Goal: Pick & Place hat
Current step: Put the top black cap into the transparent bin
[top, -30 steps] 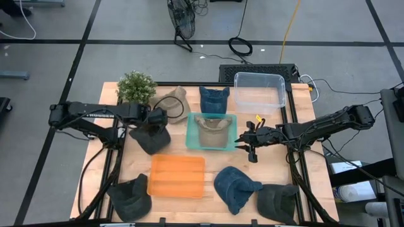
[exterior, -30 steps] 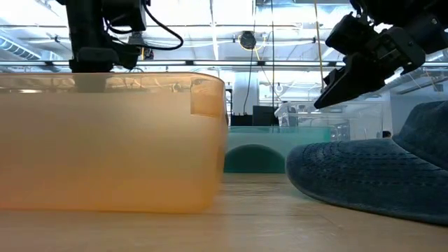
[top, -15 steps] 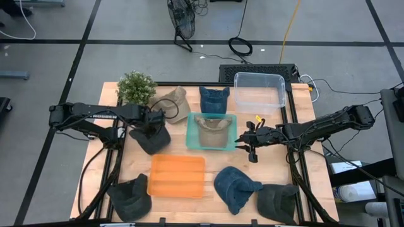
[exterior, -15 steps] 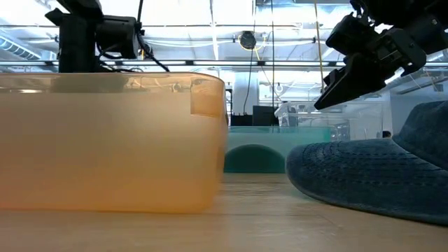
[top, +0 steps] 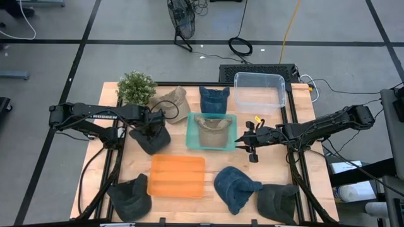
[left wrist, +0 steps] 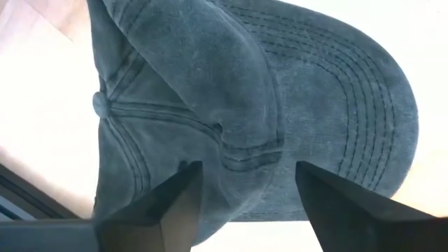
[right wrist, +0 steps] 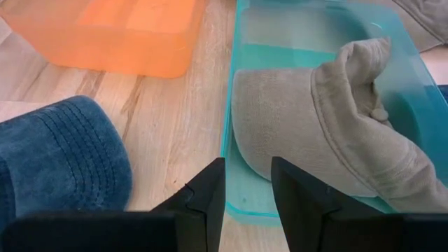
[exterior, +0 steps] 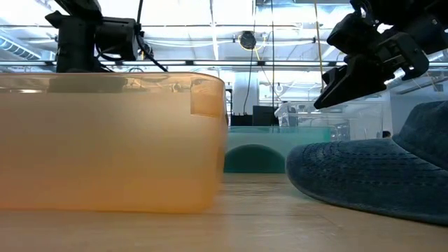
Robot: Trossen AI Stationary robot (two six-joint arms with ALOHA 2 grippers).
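A dark grey hat (top: 151,140) lies on the wooden table left of the teal bin (top: 190,132), crown up and creased, brim (left wrist: 364,112) flat on the wood. My left gripper (top: 151,126) points down over it, open, with its fingers (left wrist: 178,203) on either side of a raised fold of the crown (left wrist: 238,140). A beige hat (top: 211,128) lies inside the teal bin. My right gripper (top: 245,141) hovers at that bin's right edge, open by a narrow gap (right wrist: 248,189) with nothing in it. My left gripper comes at the hat's crown from above with one open finger on each side of the fold (left wrist: 231,161). Whether the fingers touch the cloth, I cannot tell.
An orange bin (top: 177,176) sits near the front with a blue hat (top: 235,188) to its right. Dark hats lie at both front corners (top: 129,197) (top: 278,202). At the back stand a plant (top: 136,87), a beige hat (top: 173,101), a blue hat (top: 214,99) and a clear bin (top: 259,89).
My left gripper has sunk toward the dark grey hat and rolled a little about its own axis. The hat lies where it was.
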